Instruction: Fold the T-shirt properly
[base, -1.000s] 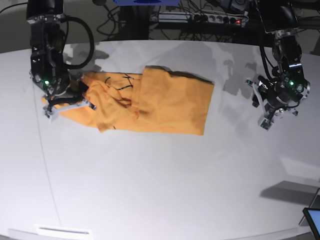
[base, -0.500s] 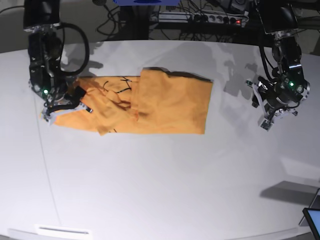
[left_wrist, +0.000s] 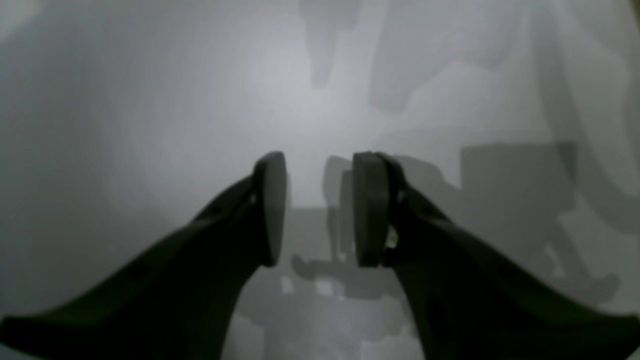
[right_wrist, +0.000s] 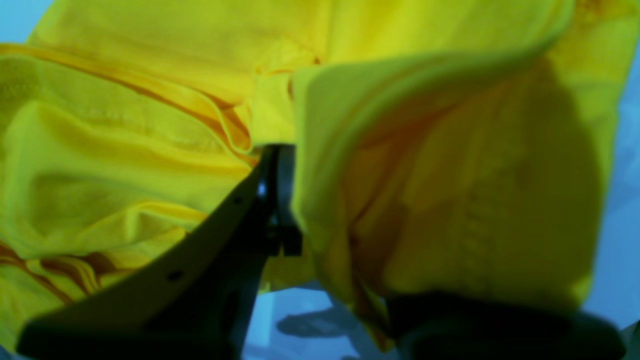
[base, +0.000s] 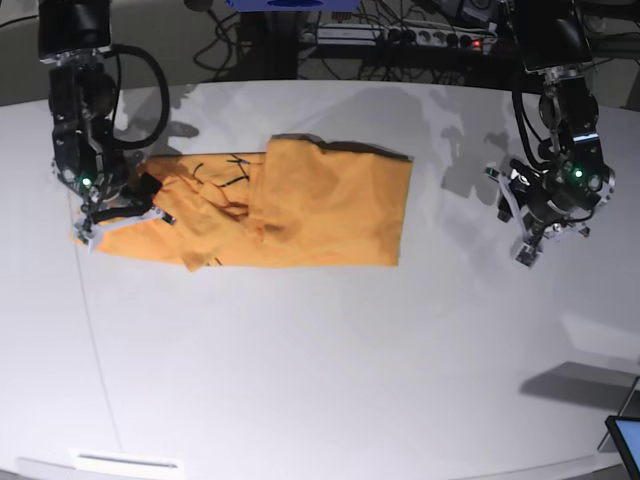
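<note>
No readable writing; your orange-yellow T-shirt (base: 300, 215) lies rumpled, half-folded, thin dark squiggles near its collar; right gripper (base: 118, 213) pinches its edge; left gripper (left_wrist: 320, 210) parted, empty.

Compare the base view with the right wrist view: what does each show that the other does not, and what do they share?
Only the base view shows the T-shirt's whole outline on the table, the left gripper off the cloth, and cables behind. Only the right wrist view shows a fold draped over one finger of the right gripper. Both show that gripper at the shirt's edge.
</note>
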